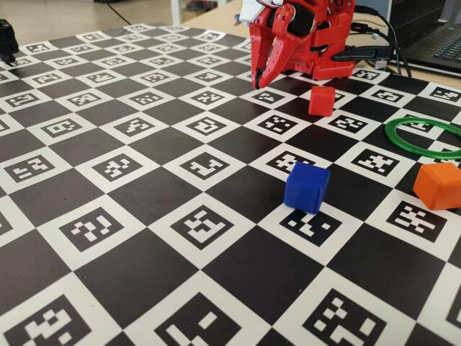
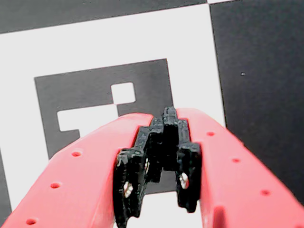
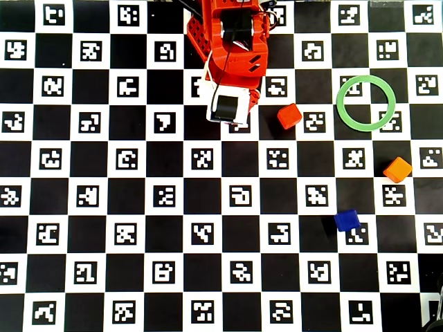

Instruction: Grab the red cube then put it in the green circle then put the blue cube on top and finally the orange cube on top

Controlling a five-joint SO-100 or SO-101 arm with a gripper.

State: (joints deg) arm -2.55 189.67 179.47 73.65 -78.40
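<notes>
The gripper (image 1: 261,79) hangs close above the checkered surface (image 1: 144,238) near the arm's base, its fingers pressed together with nothing between them — the wrist view shows the black pads (image 2: 142,166) meeting over a white marker square and no cube in sight. The red cube (image 1: 322,100) sits on the surface just to the right of the gripper in the fixed view, apart from it, turned at an angle to the squares in the overhead view. The green circle (image 3: 366,102) lies flat and empty further right, near the red cube but not touching it. The orange cube (image 3: 397,169) rests below the ring in the overhead view, and the blue cube (image 3: 346,220) lower still, both well apart from everything else. The red cube looks like light, stiff plastic with matte faces and rounded edges, so it should take a firm pinch without giving; a grasp across two opposite flat faces, squared to its rotated stance, seems safest, since a hold on the corners could let it twist out. It would probably slide on the smooth surface if nudged. No step of the stack looks done yet. There is open room all round the red cube — the short path to the ring is clear, though the ring is thin and may shift if clipped.
</notes>
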